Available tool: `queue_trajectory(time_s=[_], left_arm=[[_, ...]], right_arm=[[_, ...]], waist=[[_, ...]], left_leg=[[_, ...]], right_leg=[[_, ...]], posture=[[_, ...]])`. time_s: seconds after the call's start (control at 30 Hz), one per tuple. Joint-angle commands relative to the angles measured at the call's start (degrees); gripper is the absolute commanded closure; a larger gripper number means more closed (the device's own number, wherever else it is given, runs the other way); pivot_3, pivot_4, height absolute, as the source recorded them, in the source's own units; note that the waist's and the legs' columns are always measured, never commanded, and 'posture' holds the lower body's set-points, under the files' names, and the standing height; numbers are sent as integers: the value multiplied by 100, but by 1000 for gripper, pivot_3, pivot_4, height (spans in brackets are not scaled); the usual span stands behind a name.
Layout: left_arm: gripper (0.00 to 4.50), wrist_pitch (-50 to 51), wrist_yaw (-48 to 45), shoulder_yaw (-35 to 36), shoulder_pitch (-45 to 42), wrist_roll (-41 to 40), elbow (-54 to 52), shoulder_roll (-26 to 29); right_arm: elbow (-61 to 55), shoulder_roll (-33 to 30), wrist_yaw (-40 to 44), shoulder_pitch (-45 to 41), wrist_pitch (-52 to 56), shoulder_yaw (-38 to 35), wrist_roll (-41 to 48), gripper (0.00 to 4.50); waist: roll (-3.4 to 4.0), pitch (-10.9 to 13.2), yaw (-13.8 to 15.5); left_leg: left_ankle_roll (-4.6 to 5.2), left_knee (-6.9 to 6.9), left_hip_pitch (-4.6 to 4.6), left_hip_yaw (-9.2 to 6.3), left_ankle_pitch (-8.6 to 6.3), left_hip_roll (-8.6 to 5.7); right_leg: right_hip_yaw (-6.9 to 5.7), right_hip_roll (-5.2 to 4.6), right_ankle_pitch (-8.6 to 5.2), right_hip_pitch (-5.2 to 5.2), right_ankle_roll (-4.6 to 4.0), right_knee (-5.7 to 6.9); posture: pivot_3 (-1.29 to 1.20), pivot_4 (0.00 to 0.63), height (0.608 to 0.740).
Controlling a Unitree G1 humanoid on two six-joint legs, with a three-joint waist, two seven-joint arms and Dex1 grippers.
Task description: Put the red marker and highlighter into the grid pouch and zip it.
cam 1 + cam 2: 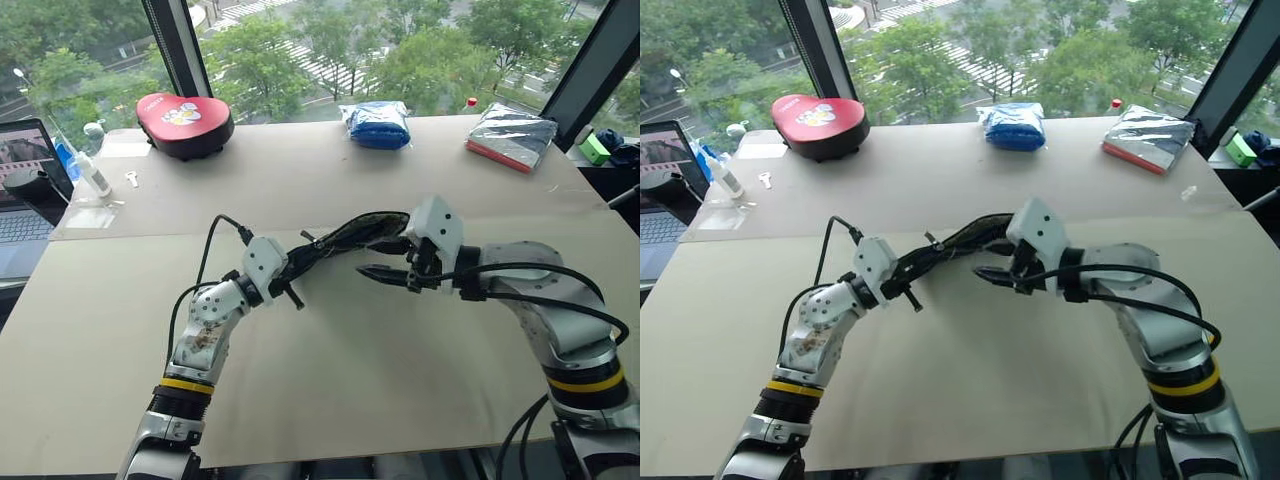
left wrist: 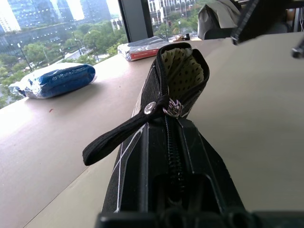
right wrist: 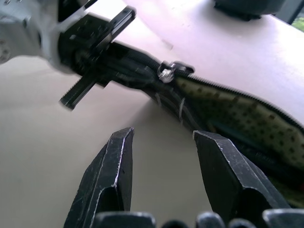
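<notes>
Writing: none readable on the red heart-shaped case (image 1: 184, 122) at the bench's (image 1: 330, 370) far left corner.
Left gripper (image 1: 290, 277): fingers clamped on the grid pouch (image 1: 345, 238), held above the bench's middle.
Pouch mouth: unzipped; the left wrist view shows a dotted lining and the zipper pull cord (image 2: 121, 136).
Right gripper (image 3: 164, 156): fingers apart, empty, just beside the pouch.
Far edge: blue packet (image 1: 377, 124), silver packet (image 1: 511, 135).

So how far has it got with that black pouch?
The left claw holds the pouch off the table, closed on one end. The zipper pull sits near that end, so most of the mouth gapes open. The right claw is open beside it. Zipping remains; I can't see the pens inside.
</notes>
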Motion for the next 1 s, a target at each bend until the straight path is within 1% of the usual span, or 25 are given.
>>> queue_trajectory(time_s=[0.03,0.13,0.2,0.3,0.43,0.57,0.7,1.0], left_arm=[[4500,-552,-241,-204,169,199,-16,169],[4500,-780,-278,-283,238,301,110,239],[4500,-867,-282,-328,258,331,146,256],[4500,-1001,-272,-383,274,396,199,282],[4500,-1187,-280,-470,313,500,261,298],[4500,-1287,-252,-510,324,532,309,292],[4500,-1381,-222,-538,311,559,398,274],[4500,-1499,-128,-532,320,585,483,249]], right_arm=[[101,148,-250,-554,305,-179,196,2220],[300,307,-409,-951,653,-86,272,2220],[375,308,-416,-1133,960,167,251,2220],[391,268,-438,-1207,1337,541,224,2220],[523,476,-721,-1225,1730,964,103,2220],[573,708,-907,-1219,1969,1143,94,2220],[926,984,-1206,-1255,2197,1174,-13,2220],[1101,1071,-1417,-1226,2287,1502,-181,2220]], waist=[[0,0,14],[0,0,28],[0,0,24],[0,0,24],[0,0,18],[0,0,14],[1,0,11],[2,-1,-1]], left_leg=[[0,0,0,-2,0,0],[1,-1,-1,-7,-1,2],[1,-1,-1,-5,-1,1],[3,-1,-1,-7,-2,1],[4,-1,-2,-7,-3,1],[4,-1,-4,-7,-3,1],[4,-1,-3,-7,-2,0],[4,-1,-2,-7,-2,0]], right_leg=[[-2,0,0,0,0,0],[-6,3,0,0,-1,0],[-4,2,1,0,-2,-1],[-6,3,1,-1,-2,-1],[-6,2,1,-2,-2,0],[-6,3,1,-5,-2,1],[-6,2,1,-3,-2,1],[-7,3,2,-5,-1,3]], posture=[[0,150,740],[0,150,740],[0,150,740],[0,150,740],[0,150,740],[0,150,740],[0,150,740],[0,150,740]])
